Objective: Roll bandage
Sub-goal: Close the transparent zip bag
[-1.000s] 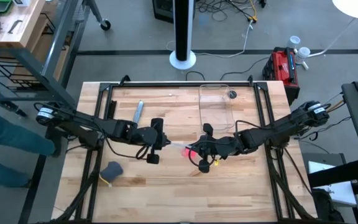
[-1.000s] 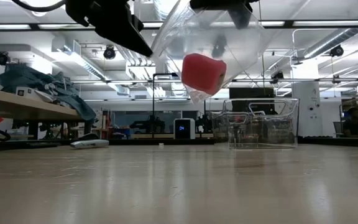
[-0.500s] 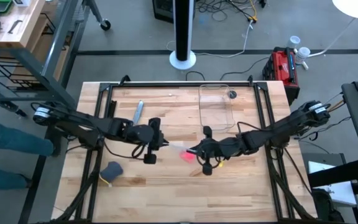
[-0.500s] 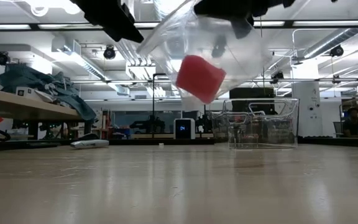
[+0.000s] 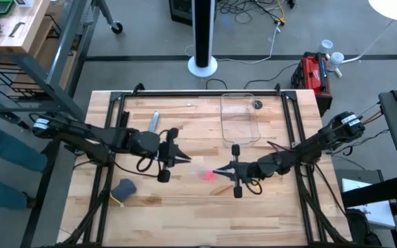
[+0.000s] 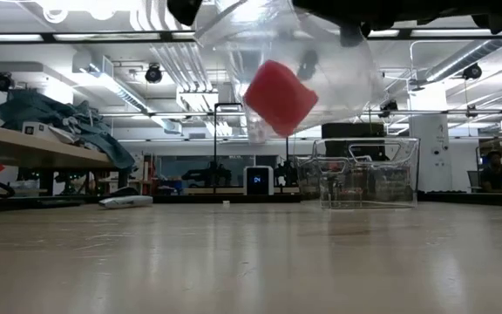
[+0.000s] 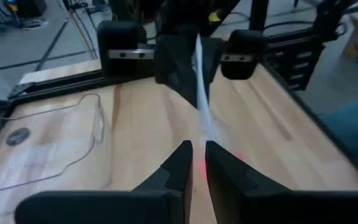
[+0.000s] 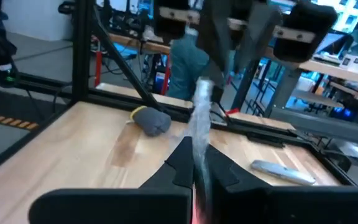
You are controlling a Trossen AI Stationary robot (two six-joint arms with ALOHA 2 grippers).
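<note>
While both arms reach in high over the table's middle from opposite sides, a clear plastic bag [image 6: 286, 61] hangs from the right one above the wood, and the bandage [image 6: 279, 96], a compact pink roll, sits inside it. The right gripper [image 5: 220, 172] is clamped on one edge of the bag. The left gripper [image 5: 183, 159] has its fingers [image 7: 179, 167] slightly apart, nothing between them. Beyond stands a clear container [image 5: 240, 118].
</note>
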